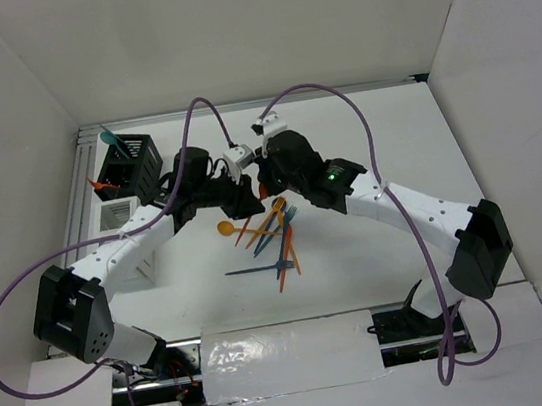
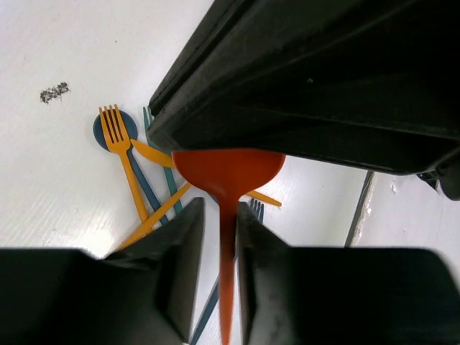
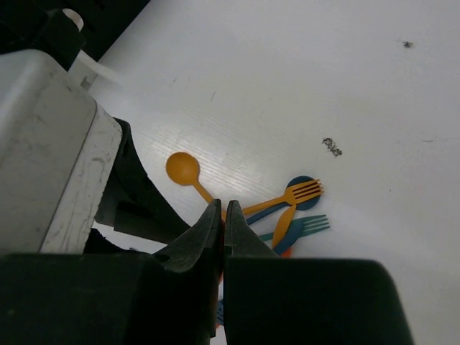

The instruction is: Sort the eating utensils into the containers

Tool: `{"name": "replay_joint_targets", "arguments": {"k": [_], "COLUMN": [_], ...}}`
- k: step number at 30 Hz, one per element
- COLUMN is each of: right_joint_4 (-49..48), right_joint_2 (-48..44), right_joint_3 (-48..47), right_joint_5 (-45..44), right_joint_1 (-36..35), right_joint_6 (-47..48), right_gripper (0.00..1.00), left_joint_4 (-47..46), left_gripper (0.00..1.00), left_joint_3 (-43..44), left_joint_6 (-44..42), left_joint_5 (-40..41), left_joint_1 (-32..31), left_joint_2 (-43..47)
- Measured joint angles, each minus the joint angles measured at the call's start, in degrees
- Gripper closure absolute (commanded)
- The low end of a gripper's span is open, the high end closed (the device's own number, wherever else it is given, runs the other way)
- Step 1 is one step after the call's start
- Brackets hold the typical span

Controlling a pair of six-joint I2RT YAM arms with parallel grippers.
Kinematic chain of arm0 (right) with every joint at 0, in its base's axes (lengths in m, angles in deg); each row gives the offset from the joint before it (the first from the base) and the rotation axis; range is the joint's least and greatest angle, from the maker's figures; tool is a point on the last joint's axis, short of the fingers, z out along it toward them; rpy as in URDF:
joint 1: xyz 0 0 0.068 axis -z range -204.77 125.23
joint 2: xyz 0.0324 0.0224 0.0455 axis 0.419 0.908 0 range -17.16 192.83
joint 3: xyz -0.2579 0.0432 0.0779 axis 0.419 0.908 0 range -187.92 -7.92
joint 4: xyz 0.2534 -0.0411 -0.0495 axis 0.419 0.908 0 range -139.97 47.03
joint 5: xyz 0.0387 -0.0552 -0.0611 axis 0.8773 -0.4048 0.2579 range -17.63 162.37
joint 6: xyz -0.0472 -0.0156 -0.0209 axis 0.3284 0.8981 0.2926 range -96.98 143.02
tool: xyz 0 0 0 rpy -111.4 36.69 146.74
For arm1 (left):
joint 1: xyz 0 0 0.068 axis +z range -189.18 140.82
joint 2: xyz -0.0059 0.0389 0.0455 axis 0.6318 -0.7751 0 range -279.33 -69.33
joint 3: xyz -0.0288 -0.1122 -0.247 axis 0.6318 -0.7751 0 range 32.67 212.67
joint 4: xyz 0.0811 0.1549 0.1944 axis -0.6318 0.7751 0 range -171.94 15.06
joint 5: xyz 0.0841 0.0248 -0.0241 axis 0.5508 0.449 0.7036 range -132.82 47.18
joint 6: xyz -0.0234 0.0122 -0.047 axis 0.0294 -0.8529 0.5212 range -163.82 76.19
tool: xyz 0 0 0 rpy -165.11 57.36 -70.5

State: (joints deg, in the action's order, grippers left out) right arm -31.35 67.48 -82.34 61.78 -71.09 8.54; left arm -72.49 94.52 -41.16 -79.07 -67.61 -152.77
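An orange-red spoon [image 2: 228,172] hangs above the table. Its bowl is at the tips of my right gripper [image 3: 223,207], which is shut on it. The handle runs down between the fingers of my left gripper [image 2: 221,208], close against the right finger, with a gap on the left side; that gripper is open. Both grippers meet over the pile of utensils [image 1: 272,243]: a yellow spoon [image 3: 183,169], a yellow fork [image 3: 302,192], a teal fork [image 3: 305,226] and dark blue pieces. The black container [image 1: 129,162] and the white container [image 1: 116,217] stand at the far left.
A teal utensil [image 1: 109,140] sticks up from the black container and an orange one [image 1: 99,185] shows at its side. The left arm covers part of the white container. Purple cables loop above both arms. White walls close in the table on three sides.
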Motion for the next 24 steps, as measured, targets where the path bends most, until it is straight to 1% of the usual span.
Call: {"name": "replay_joint_targets", "arguments": {"k": [2, 3, 5, 6, 7, 8, 9, 10, 11, 12, 13, 14, 15, 16, 20, 24], "right_joint_4": [0.13, 0.15, 0.09, 0.11, 0.11, 0.11, 0.11, 0.13, 0.09, 0.24, 0.44, 0.68, 0.74, 0.79, 1.25, 0.9], "right_joint_2": [0.0, 0.0, 0.0, 0.0, 0.0, 0.0, 0.0, 0.0, 0.0, -0.02, -0.11, -0.31, -0.37, -0.72, -3.74, -8.96], "right_joint_3": [-0.2, -0.22, -0.22, -0.24, -0.26, -0.26, -0.26, -0.26, -0.26, -0.28, -0.28, -0.35, -0.59, -0.68, -0.68, -0.68], "right_joint_5": [-2.32, -3.04, -4.04, -4.28, -4.5, -4.72, -4.87, -5.05, -4.98, -5.6, -5.75, -5.07, -4.13, -3.26, 0.79, 4.26], "right_joint_1": [-0.72, -0.92, -1.22, -1.27, -1.31, -1.36, -1.4, -1.4, -1.33, -0.98, -0.37, 0.55, 1.31, 1.9, 5.86, 12.52], "right_joint_6": [0.24, 0.22, 0.09, -0.02, -0.2, -0.37, -0.7, -1.25, -1.81, -2.8, -4.15, -4.66, -5.29, -6.16, -9.64, -13.38], "right_gripper": [1.0, 1.0, 1.0, 1.0, 1.0, 0.94, 0.87, 0.77, 0.61, 0.41, 0.27, 0.23, 0.13, 0.0, 0.0, 0.0], "left_joint_4": [-0.04, -0.09, -0.11, -0.24, -0.42, -0.57, -0.61, -0.7, -1.03, -1.4, -1.6, -2.29, -2.86, -3.48, -6.64, -9.79], "left_gripper": [0.72, 0.79, 0.88, 0.98, 1.0, 1.0, 1.0, 1.0, 1.0, 1.0, 1.0, 1.0, 1.0, 1.0, 1.0, 1.0], "left_joint_3": [0.0, 0.0, 0.0, -0.02, -0.02, -0.09, -0.11, -0.15, -0.24, -0.26, -0.39, -0.46, -0.55, -0.63, -0.76, -0.68], "left_joint_6": [-0.07, -0.02, 0.28, 0.26, 0.2, 0.35, 0.42, 0.59, 0.76, 0.79, 1.4, 2.25, 2.69, 3.58, 6.73, 10.86], "left_joint_5": [-0.09, -0.26, -0.76, -1.14, -1.18, -1.18, -1.2, -1.33, -1.55, -1.95, -2.12, -2.05, -2.01, -2.08, -4.09, -5.42], "left_joint_1": [0.11, 0.11, 0.11, 0.11, 0.11, 0.11, 0.11, 0.15, 0.26, 0.31, 1.14, 1.81, 2.71, 3.34, 8.22, 17.59], "left_joint_2": [0.0, 0.0, 0.0, 0.0, 0.0, 0.02, 0.0, 0.0, 0.02, 0.0, 0.02, 0.02, -0.09, -0.11, -0.09, -0.07]}}
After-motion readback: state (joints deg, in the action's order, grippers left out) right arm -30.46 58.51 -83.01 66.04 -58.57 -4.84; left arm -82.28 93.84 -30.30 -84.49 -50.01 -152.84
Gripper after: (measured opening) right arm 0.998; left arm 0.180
